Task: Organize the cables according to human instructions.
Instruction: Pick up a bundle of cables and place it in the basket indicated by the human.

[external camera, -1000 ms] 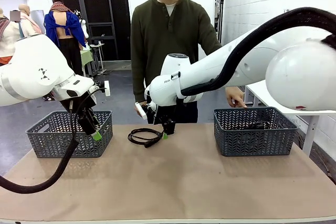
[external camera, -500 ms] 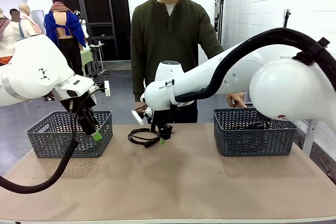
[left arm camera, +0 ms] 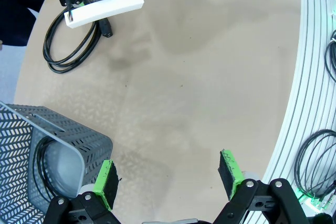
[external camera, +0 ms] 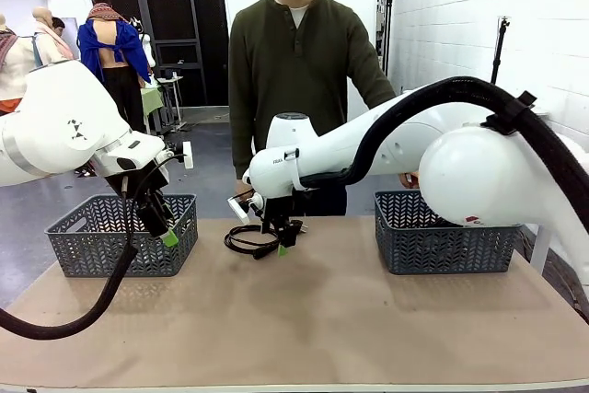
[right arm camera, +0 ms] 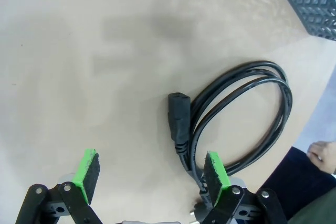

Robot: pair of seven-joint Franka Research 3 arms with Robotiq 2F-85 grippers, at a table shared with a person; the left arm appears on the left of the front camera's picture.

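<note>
The cable point(external camera: 250, 239) lies on the table point(external camera: 304, 319), near the far edge. One basket point(external camera: 124, 236) sits left of the cable and another basket point(external camera: 446, 230) sits right of it. The person point(external camera: 296, 71) stands behind the cable. The right pincer point(external camera: 281, 235) hangs over the cable.

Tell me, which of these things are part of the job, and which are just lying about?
Part of the job:
- cable on the table
- left basket
- right basket
- right gripper, open above the cable
- left gripper, open

Lying about:
- person, just standing by
- cords beyond the table edge
</note>
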